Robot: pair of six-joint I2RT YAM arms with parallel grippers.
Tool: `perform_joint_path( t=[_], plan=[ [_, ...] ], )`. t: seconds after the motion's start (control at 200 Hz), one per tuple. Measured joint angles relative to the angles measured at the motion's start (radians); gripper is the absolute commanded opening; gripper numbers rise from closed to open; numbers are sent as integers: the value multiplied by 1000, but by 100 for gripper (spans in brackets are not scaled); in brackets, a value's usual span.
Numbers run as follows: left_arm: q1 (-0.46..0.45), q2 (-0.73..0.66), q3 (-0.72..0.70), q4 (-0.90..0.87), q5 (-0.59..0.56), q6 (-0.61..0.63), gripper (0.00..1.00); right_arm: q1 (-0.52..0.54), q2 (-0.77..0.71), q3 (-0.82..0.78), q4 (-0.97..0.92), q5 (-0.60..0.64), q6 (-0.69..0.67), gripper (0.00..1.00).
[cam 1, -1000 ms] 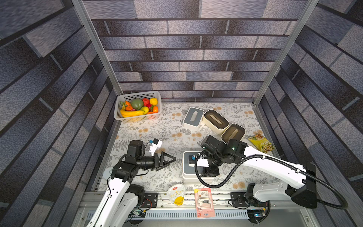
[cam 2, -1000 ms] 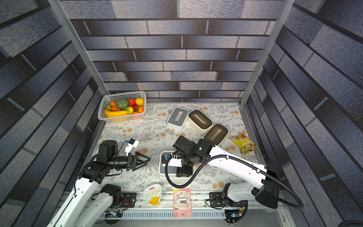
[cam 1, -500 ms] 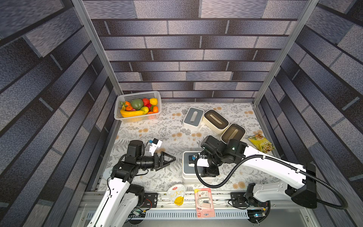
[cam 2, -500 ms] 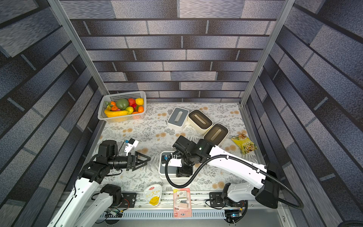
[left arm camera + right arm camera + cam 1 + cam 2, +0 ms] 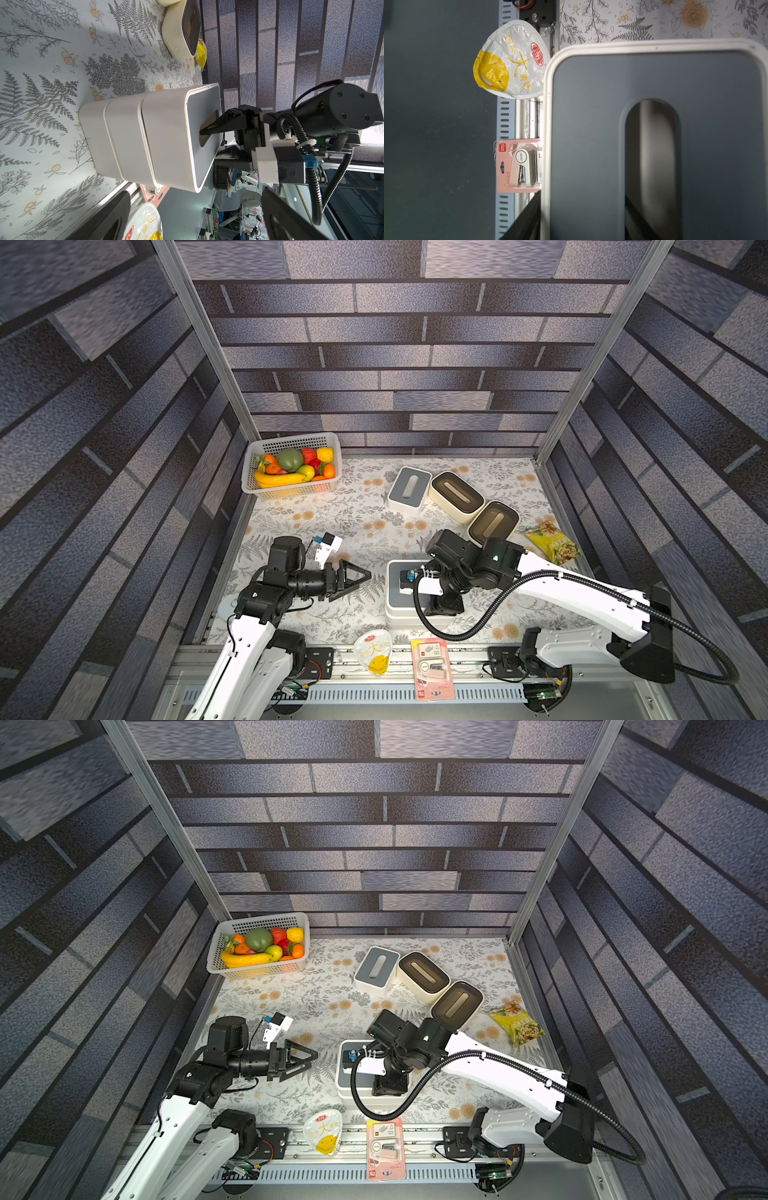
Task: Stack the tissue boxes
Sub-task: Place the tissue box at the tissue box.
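A stack of three white tissue boxes (image 5: 397, 601) (image 5: 347, 1085) (image 5: 128, 141) stands at the table's front middle, its top box carrying a grey slotted lid (image 5: 587, 128). My right gripper (image 5: 441, 608) (image 5: 388, 1086) (image 5: 583, 218) comes down on it. One finger is in the slot, one is outside the long wall, and the gripper is still part open on the top box. My left gripper (image 5: 360, 576) (image 5: 308, 1058) (image 5: 197, 224) hovers open and empty to the left of the stack. At the back lie a grey-lidded box (image 5: 409, 487) and two rounded dark brown-lidded boxes (image 5: 456, 497) (image 5: 493, 522).
A white fruit basket (image 5: 253, 472) sits at the back left. A yellow snack bag (image 5: 550, 545) lies at the right edge. A white and yellow pouch (image 5: 374, 651) and a pink stapler pack (image 5: 432, 668) lie on the front rail just before the stack.
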Motion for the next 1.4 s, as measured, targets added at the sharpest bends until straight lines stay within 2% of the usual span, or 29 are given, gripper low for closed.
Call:
perform_joint_path(
  t=[0.972,1.188,1.398],
  plan=[
    [8,2,0,0,0,-3,100,0,0,0,9,-22,20,51],
    [8,2,-1,0,0,-3,100,0,0,0,9,-22,27,52],
    [8,2,-4,1,0,-3,100,0,0,0,10,-22,34,57]
  ],
)
